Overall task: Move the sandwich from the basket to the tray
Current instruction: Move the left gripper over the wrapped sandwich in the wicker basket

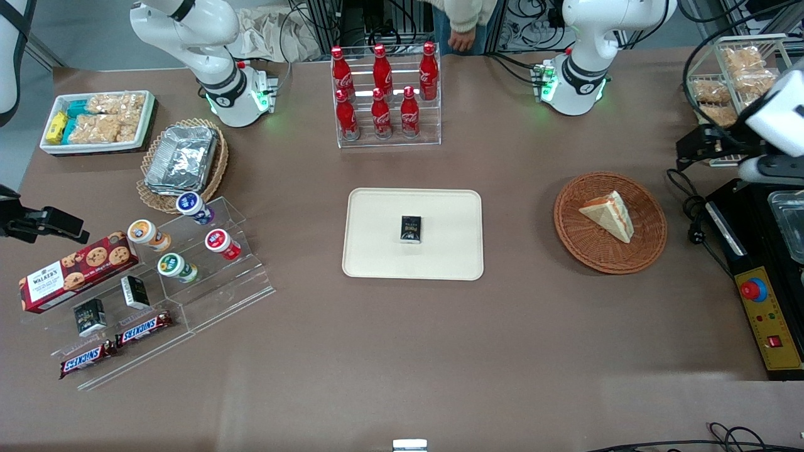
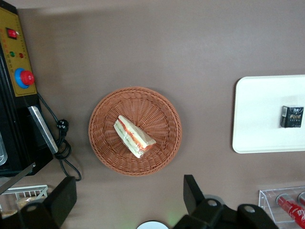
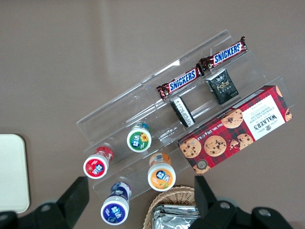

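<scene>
Sandwich (image 1: 608,214) lying in basket (image 1: 587,246), well apart from tray (image 1: 377,260). Gripper (image 2: 128,200) spread open, apparently raised off to the side of basket; fingers (image 2: 193,191) visible in wrist and front views.

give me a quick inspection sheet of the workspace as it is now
surface: brown table.
job's things: sandwich lies in the basket; tray holds only a small dark box.
clutter: cola bottles in a clear rack; snack bin; foil trays in a tan basket; yogurt cups, cookie box and Snickers bars on clear steps.
claw: claw open, raised off to the side of the basket, empty.
cables: black cable on the table beside the basket.
surroundings: control box with a red button at the working arm's end; a person's hand at the table edge.
</scene>
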Robot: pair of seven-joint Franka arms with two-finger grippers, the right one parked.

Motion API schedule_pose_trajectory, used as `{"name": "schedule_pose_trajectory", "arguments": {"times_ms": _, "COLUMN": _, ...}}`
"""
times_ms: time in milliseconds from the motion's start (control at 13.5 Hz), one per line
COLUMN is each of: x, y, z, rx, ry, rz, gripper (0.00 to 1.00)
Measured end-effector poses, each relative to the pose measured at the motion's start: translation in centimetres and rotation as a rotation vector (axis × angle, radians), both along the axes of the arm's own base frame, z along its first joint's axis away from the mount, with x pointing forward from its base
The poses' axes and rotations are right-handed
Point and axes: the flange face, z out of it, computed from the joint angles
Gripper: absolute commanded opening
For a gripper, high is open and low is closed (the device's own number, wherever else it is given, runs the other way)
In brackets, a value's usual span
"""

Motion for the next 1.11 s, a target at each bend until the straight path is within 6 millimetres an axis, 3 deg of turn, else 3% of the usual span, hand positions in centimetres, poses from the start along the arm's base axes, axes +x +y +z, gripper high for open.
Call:
{"name": "schedule_pose_trajectory", "arguments": {"times_ms": 370, "x": 0.0, "y": 2.5, "z": 0.2, "rx": 0.007, "ry": 0.0, "rz": 0.057, "gripper": 1.0}}
{"name": "schedule_pose_trajectory", "arguments": {"times_ms": 593, "x": 0.1, "y": 2.6, "z": -0.4, "rx": 0.024, "ry": 0.02, "rz": 0.236, "gripper": 1.0}}
{"name": "schedule_pose_trajectory", "arguments": {"times_ms": 815, "x": -0.2, "y": 1.9, "z": -2.3, "rx": 0.054, "ry": 0.073, "rz": 0.538, "gripper": 1.0}}
{"name": "schedule_pose_trajectory", "arguments": {"times_ms": 1111, "x": -2.5, "y": 0.4, "z": -5.8, "rx": 0.085, "ry": 0.116, "rz": 0.68, "gripper": 1.0}}
